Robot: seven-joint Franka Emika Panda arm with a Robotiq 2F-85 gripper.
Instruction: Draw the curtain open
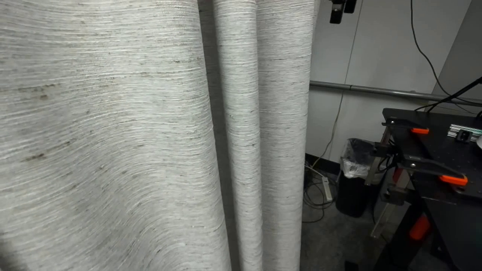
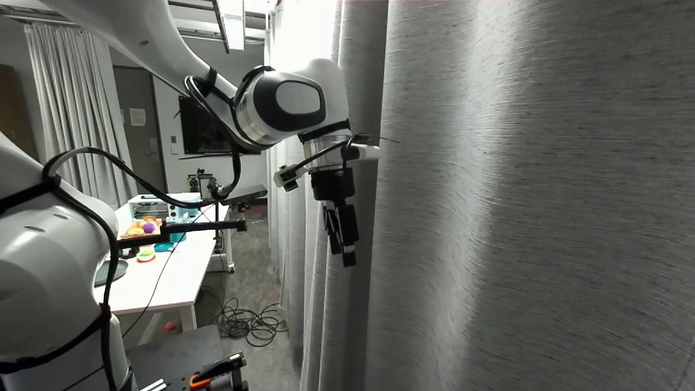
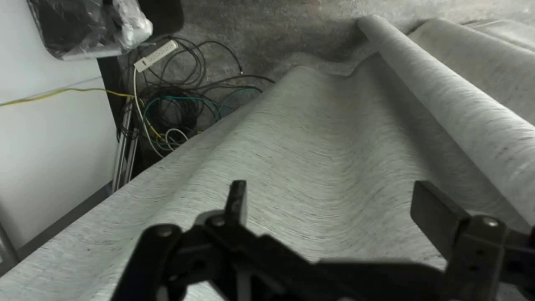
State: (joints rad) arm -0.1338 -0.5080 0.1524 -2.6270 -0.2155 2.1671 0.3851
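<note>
The curtain is a large light grey-white woven sheet in vertical folds. It fills much of both exterior views (image 1: 131,113) (image 2: 461,190). In an exterior view its edge hangs left of the white wall. In the wrist view the curtain (image 3: 305,142) runs down to the floor behind and between the fingers. My black gripper (image 3: 329,184) is open, its two fingers wide apart with no fabric gripped. In an exterior view the gripper (image 2: 342,258) points down beside a shaded fold. Its fingertips (image 1: 342,14) show at the top of an exterior view. I cannot tell whether they touch the fabric.
A black bin (image 1: 352,195) stands by the white wall (image 1: 380,49) with a metal rail (image 1: 376,90). A power strip (image 3: 156,55) and tangled cables lie on the floor. A black table holds orange-handled clamps (image 1: 453,180). A white table (image 2: 190,266) stands behind the arm.
</note>
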